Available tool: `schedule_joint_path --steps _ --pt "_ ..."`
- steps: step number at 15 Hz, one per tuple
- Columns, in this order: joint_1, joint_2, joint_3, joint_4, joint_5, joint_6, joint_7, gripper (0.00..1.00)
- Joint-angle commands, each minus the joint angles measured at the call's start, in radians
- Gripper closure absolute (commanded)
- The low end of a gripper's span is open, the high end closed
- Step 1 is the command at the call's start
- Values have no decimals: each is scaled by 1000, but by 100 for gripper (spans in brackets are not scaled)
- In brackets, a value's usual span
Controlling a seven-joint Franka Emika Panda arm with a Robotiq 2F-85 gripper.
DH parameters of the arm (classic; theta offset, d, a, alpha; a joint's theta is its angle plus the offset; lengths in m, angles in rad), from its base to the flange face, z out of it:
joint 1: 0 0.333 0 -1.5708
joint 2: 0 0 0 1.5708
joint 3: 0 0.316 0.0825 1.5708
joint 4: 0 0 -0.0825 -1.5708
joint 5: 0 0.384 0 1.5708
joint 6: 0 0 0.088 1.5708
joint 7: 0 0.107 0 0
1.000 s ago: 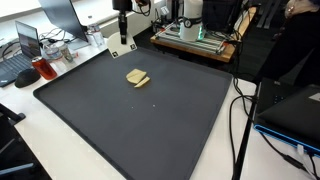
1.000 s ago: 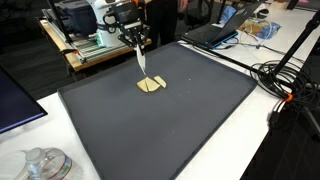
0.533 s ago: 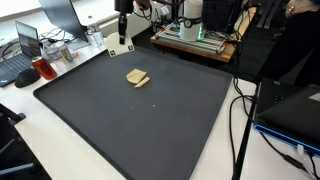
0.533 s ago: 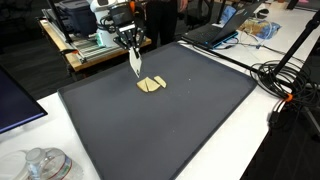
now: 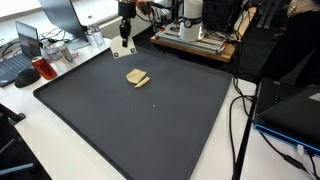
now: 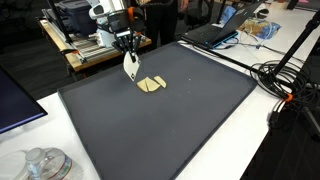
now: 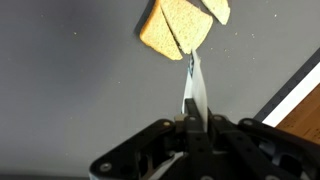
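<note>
Three tan bread pieces (image 6: 150,85) lie close together on the black mat (image 6: 190,125), and the gripper (image 6: 127,42), pinched tight on a thin white blade (image 6: 130,67), has lowered that blade over the last second; its tip now hangs above, near them. Further off, laptop (image 5: 28,45), red can (image 5: 45,68) and cables (image 6: 285,80) block nothing.
</note>
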Motion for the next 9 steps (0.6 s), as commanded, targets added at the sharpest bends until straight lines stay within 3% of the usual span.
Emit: schedule_joint_path --steps 1,9 --pt "17 17 -12 -9 140 18 -38 99" --pt "11 55 -5 16 495 -5 -267 99"
